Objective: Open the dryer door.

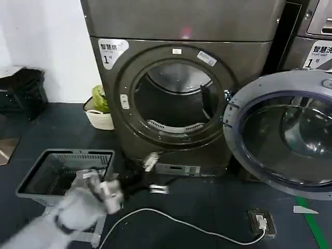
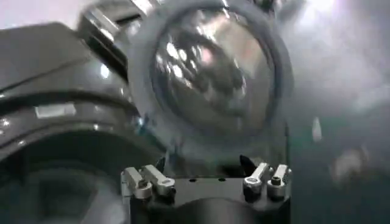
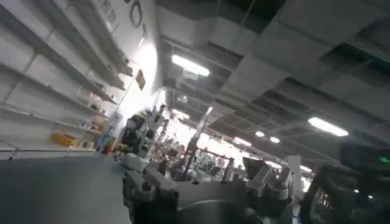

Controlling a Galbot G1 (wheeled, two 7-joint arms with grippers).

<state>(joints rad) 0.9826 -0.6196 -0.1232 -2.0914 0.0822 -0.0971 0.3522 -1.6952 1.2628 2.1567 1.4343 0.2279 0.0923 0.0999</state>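
Note:
The dryer door [image 1: 282, 83] stands swung wide open to the right of the machine, its grey inner face and dark glass turned towards me. The round drum opening [image 1: 174, 101] is uncovered. My left gripper [image 1: 153, 175] hangs low in front of the dryer's base, blurred, its arm coming from the lower left. In the left wrist view the door [image 2: 210, 67] is ahead, well beyond the left gripper [image 2: 204, 163], which is open with nothing between its fingers. The right gripper [image 3: 207, 167] is open and points up at a ceiling and shelves.
A grey laundry basket [image 1: 78, 152] sits on the floor at the lower left. A white cable [image 1: 176, 220] runs to a floor socket [image 1: 259, 222]. A white bucket [image 1: 99, 118] stands left of the dryer, and a second machine [image 1: 316, 46] is behind the open door.

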